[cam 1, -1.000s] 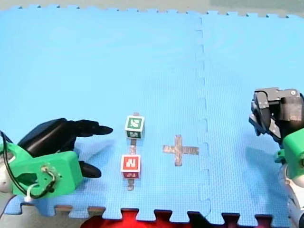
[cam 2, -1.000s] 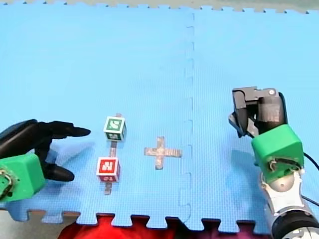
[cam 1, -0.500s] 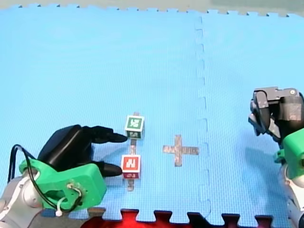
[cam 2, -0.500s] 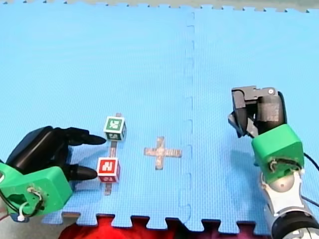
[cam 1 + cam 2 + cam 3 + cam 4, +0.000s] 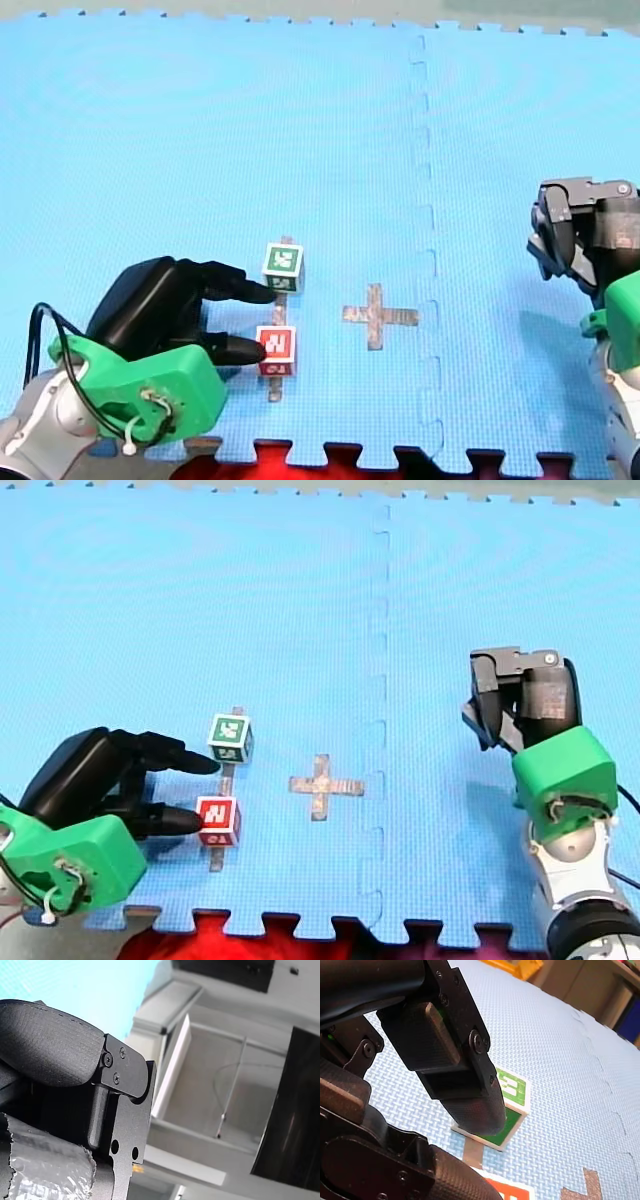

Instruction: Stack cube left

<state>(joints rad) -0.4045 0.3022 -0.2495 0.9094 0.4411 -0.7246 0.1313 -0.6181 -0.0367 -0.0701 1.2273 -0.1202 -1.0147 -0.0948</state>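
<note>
A green cube [image 5: 283, 267] and a red cube [image 5: 274, 348] lettered N sit on the blue foam mat [image 5: 200, 130], the green one just behind the red. My left hand [image 5: 255, 320] comes in from the lower left. Its upper finger [image 5: 240, 290] reaches the green cube's near left edge, and its thumb [image 5: 238, 347] touches the red cube's left side. Neither cube is lifted. The second wrist view shows that finger [image 5: 470, 1102] over the green cube [image 5: 514, 1091], with the red cube [image 5: 507, 1193] below. My right hand [image 5: 572, 235] hangs at the right edge, holding nothing.
A grey tape cross [image 5: 376, 316] marks the mat right of the cubes. Tape strips [image 5: 276, 388] lie under the cubes. A jigsaw seam [image 5: 425, 200] runs front to back. The mat's toothed front edge [image 5: 330, 455] borders grey floor and a red object.
My left hand swung in from the left to the cubes; its thumb now touches the red cube and its upper finger the green one. The right hand barely moved.
</note>
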